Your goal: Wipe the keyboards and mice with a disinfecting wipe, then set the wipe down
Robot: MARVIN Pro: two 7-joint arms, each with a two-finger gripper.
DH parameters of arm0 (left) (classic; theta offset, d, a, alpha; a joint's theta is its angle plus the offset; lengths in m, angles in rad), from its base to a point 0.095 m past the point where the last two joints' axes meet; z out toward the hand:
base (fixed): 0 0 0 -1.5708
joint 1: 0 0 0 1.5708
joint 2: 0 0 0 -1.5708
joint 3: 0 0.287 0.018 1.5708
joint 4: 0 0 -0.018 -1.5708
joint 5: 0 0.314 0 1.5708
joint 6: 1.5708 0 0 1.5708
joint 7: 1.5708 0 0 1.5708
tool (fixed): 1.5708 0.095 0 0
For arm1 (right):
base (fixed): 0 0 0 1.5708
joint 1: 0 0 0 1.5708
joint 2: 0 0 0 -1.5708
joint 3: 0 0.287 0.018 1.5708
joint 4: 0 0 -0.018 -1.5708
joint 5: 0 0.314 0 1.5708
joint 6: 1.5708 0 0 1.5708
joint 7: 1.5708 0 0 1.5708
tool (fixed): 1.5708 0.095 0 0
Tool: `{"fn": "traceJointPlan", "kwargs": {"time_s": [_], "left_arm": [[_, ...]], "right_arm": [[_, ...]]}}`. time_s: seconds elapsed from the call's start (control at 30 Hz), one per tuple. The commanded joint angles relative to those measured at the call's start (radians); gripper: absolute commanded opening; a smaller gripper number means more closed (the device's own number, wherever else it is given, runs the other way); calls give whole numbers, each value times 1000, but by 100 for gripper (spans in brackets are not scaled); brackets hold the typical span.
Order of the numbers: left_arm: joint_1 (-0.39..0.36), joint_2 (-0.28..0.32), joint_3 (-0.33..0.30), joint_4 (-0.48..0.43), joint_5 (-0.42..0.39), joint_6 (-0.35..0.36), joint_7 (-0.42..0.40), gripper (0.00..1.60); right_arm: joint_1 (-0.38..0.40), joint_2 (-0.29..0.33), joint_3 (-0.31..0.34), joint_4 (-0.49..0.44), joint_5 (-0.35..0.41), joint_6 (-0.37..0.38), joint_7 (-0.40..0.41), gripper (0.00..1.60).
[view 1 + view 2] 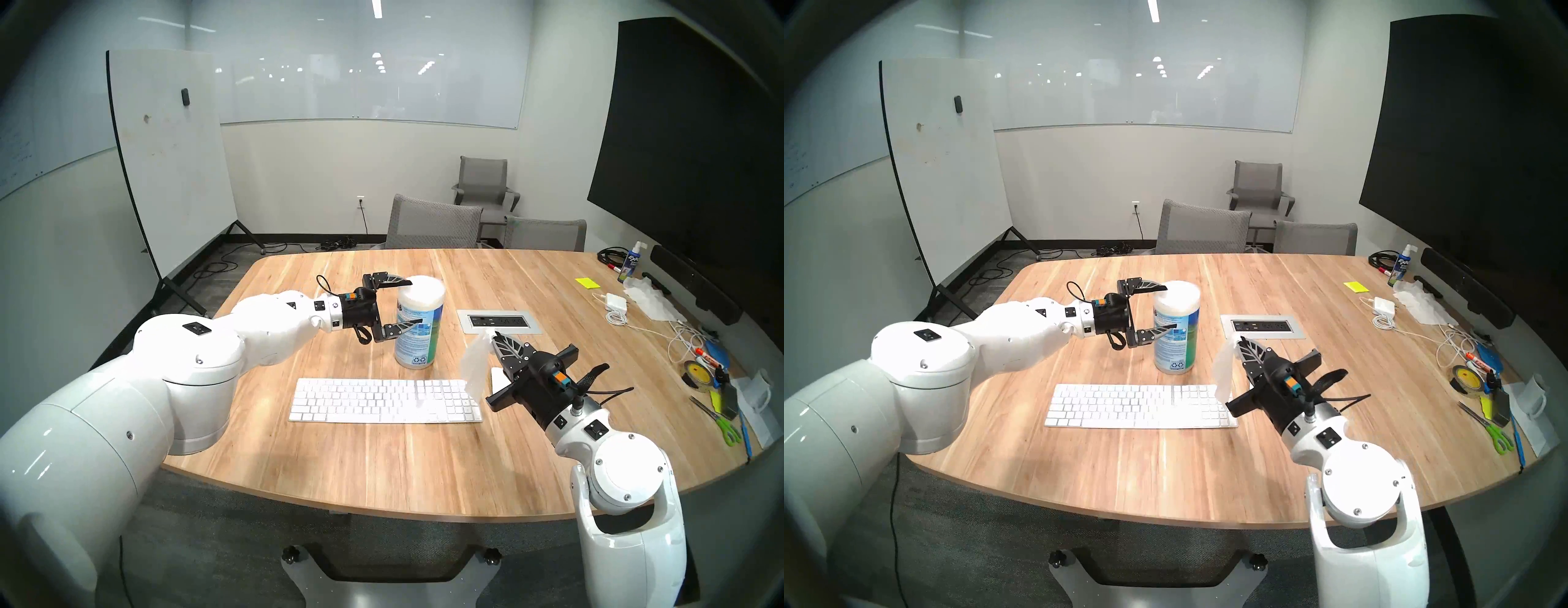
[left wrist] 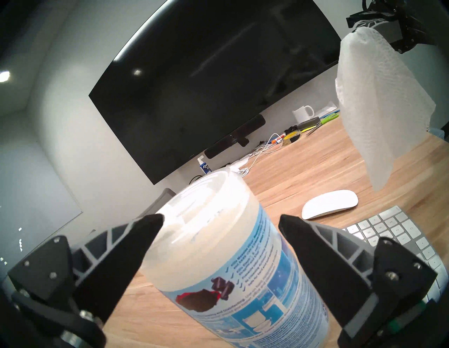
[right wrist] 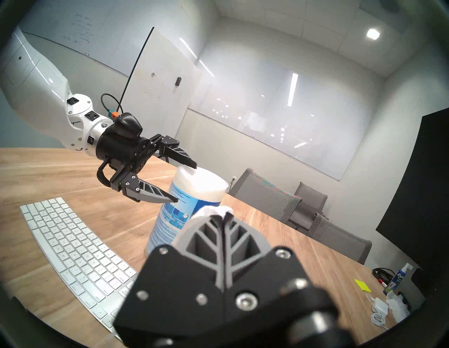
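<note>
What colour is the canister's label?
Blue and green with white text on the canister; clearest in the head view.

Both head views look down from above the near edge of the table [image 1: 382,467], nearly identical. Left wrist cam sits low and close behind the canister [image 2: 226,255], facing the screen [image 2: 206,80]. Right wrist cam looks across toward the whiteboards; both catch the keyboard [image 3: 73,245].

"EXPO" on the blue spray bottle [image 1: 629,266]; the canister [image 1: 419,325] label's print is illegible
</note>
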Motion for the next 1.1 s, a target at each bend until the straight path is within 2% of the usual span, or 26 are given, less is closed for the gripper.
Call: {"fn": "traceJointPlan", "kwargs": {"time_s": [0.0,0.07,0.1,0.13,0.3,0.37,0.57,0.83,1.07], "left_arm": [[20,-60,-24,32,-4,0,34,160],[-4,-54,-34,48,-17,0,39,160],[-83,-14,-48,42,-33,15,21,160],[-90,-6,-83,80,-41,9,31,160],[-91,37,-122,97,-56,0,44,160],[-121,66,-140,106,-63,7,38,160],[-166,119,-158,108,-74,24,-3,160],[-150,160,-207,33,-116,37,-115,160],[-112,157,-247,-17,-152,49,-134,160]], "right_arm": [[-19,1,7,-74,-23,26,-7,0],[-25,1,12,-80,-27,30,-9,0],[-18,2,15,-69,-21,21,-8,0],[-13,1,16,-63,-22,22,-9,0],[-20,0,33,-72,-33,34,-14,0],[-26,-1,50,-82,-39,41,-17,0],[-45,-8,68,-108,-44,51,-18,0],[-67,-14,71,-134,-35,63,-7,0],[-70,-13,84,-135,-16,61,1,0]]}}
